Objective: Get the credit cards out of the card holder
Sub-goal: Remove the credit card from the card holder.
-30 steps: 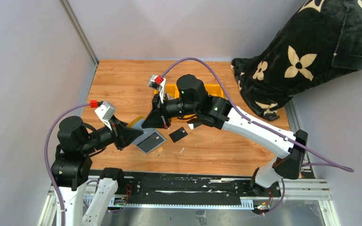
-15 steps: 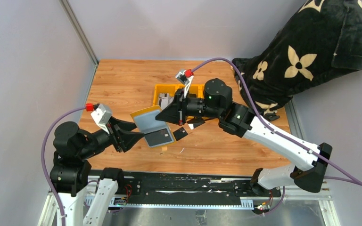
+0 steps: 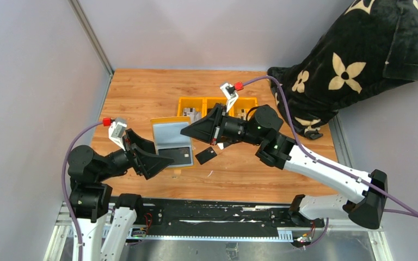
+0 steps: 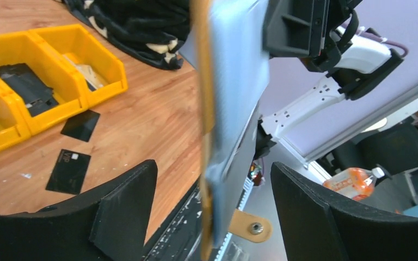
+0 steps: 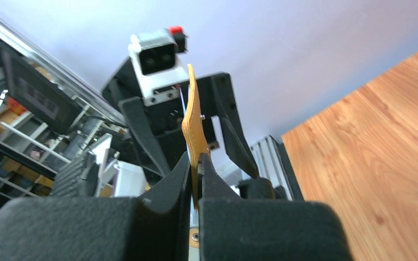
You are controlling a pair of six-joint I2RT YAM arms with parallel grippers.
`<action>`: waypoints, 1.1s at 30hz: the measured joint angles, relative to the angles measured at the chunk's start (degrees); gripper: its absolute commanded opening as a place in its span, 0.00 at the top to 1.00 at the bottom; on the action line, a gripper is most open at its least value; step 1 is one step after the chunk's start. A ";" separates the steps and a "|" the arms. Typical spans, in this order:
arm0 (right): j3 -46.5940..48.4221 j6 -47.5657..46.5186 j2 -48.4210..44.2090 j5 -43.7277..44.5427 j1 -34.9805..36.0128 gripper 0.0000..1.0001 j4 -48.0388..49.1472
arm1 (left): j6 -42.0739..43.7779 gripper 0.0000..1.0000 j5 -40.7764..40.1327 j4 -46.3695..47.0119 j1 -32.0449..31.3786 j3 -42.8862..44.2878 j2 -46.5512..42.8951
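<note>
The mustard-yellow card holder (image 3: pixel 170 136) hangs open above the table, grey-blue lining up, a dark rectangle in its lower half. My right gripper (image 3: pixel 186 132) is shut on its right edge; the right wrist view shows the fingers (image 5: pixel 212 185) pinching the yellow leather (image 5: pixel 192 119). My left gripper (image 3: pixel 162 156) stands open at the holder's near-left corner. In the left wrist view the holder (image 4: pixel 217 136) runs edge-on between the spread fingers (image 4: pixel 125 201), touching neither. Two black credit cards (image 4: pixel 68 171) (image 4: pixel 80 125) lie on the wood; one (image 3: pixel 207 155) shows from above.
Yellow bins (image 3: pixel 217 102) (image 4: pixel 60 65) with dark items stand behind the holder, under the right arm. A black flowered blanket (image 3: pixel 348 65) covers the back right corner. A metal rail (image 3: pixel 212 215) runs along the table's near edge.
My left gripper has opened and let go of the card holder, drawing back slightly. The right arm has pulled to the right, and the holder has turned flatter and squarer to the table.
</note>
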 measured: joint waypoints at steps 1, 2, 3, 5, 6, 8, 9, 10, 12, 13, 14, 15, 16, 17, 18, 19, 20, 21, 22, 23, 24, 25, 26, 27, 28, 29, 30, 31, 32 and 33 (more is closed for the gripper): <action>-0.39 0.79 -0.33 0.04 0.00 1.00 1.64 | -1.22 0.24 0.28 0.81 -0.02 -0.33 -0.15; -0.92 1.51 -0.68 0.24 0.00 1.00 3.54 | -2.91 0.30 0.63 1.95 -0.02 -0.83 -0.39; -1.51 2.34 -1.03 0.50 0.00 1.00 5.40 | -4.76 0.37 1.11 3.45 -0.02 -1.46 -0.68; -2.93 3.63 -1.57 1.11 0.00 1.00 8.83 | -8.68 0.62 1.95 6.34 0.00 -2.73 -1.09; -3.56 3.96 -1.70 1.42 0.00 1.00 9.92 | -10.05 0.71 2.27 7.23 -0.02 -3.10 -1.11; -5.22 4.55 -1.77 2.12 0.02 0.97 12.59 | -12.22 0.82 2.73 9.14 -0.02 -3.34 -1.05; -5.99 4.85 -1.57 2.36 0.07 0.92 13.62 | -13.14 0.87 2.91 9.73 -0.02 -3.34 -0.94; -6.34 4.90 -1.36 2.49 0.07 0.85 14.12 | -13.44 0.91 2.91 9.90 -0.02 -3.32 -0.87; -6.67 4.61 -0.74 2.54 0.07 0.67 15.17 | -12.41 0.95 2.67 8.83 -0.02 -2.78 -0.70; -6.69 4.24 -0.59 2.40 0.07 0.58 15.23 | -12.31 0.97 2.64 8.72 -0.02 -2.71 -0.66; -6.69 3.37 -0.42 1.90 0.07 0.47 15.06 | -10.27 0.99 2.34 6.93 -0.02 -1.88 -0.17; -6.64 2.23 -0.31 1.25 0.07 0.40 14.56 | -8.07 1.00 2.08 4.98 0.00 -0.90 0.37; -6.34 0.44 -0.24 0.07 0.07 0.36 13.16 | -5.35 1.00 1.79 2.54 -0.02 0.42 1.16; -5.75 -1.36 -0.07 -1.05 0.07 0.32 11.34 | -2.58 1.00 1.40 0.35 -0.02 1.66 1.90; -4.74 -3.30 0.24 -2.51 0.07 0.30 8.98 | 0.72 1.00 1.14 -2.38 -0.02 3.10 2.78; -3.13 -5.86 0.72 -3.98 0.07 0.30 5.97 | 4.07 1.00 0.83 -5.14 -0.02 4.48 3.63; -1.38 -8.44 1.27 -5.33 0.07 0.30 3.08 | 6.58 1.00 0.50 -7.21 0.00 5.51 4.22; 0.37 -10.62 1.75 -6.34 0.07 0.30 0.46 | 9.55 1.00 0.24 -9.68 -0.02 6.71 4.96; 2.54 -13.35 2.29 -7.13 0.07 0.30 -2.78 | 12.39 1.00 0.00 -12.17 -0.02 7.87 5.68; 4.57 -16.11 2.71 -7.65 0.07 0.30 -5.90 | 14.60 1.00 -0.17 -13.99 -0.02 8.74 6.21; 6.16 -18.64 2.86 -7.85 0.07 0.32 -8.79 | 17.27 1.00 -0.37 -16.11 -0.02 9.70 6.84; 7.37 -21.11 2.89 -8.09 0.07 0.34 -11.19 | 18.95 1.00 -0.57 -17.35 -0.02 10.25 7.19; 8.00 -22.67 2.89 -8.13 0.07 0.35 -12.61 | 20.41 1.00 -0.79 -18.47 -0.02 10.64 7.45; 8.96 -25.27 2.89 -8.11 0.09 0.37 -15.15 | 22.05 1.00 -1.05 -19.65 -0.02 11.02 7.63; 9.44 -27.08 2.89 -8.09 0.17 0.39 -16.83 | 23.37 1.00 -1.27 -20.57 -0.02 11.23 7.65; 9.92 -29.33 2.89 -8.07 0.33 0.40 -18.86 | 24.63 1.00 -1.44 -21.44 -0.02 11.39 7.63; 10.23 -31.10 2.89 -8.04 0.50 0.40 -20.55 | 25.53 1.00 -1.55 -22.01 -0.02 11.52 7.63; 10.38 -32.46 2.89 -8.00 0.70 0.41 -21.81 | 26.12 1.00 -1.68 -22.47 -0.02 11.67 7.63; 10.75 -34.21 2.89 -7.96 1.09 0.41 -23.78 | 26.80 1.00 -1.75 -22.84 -0.02 11.76 7.63; 10.97 -35.17 2.95 -7.98 1.38 0.42 -24.63 | 27.15 1.00 -1.84 -23.06 0.00 11.78 7.63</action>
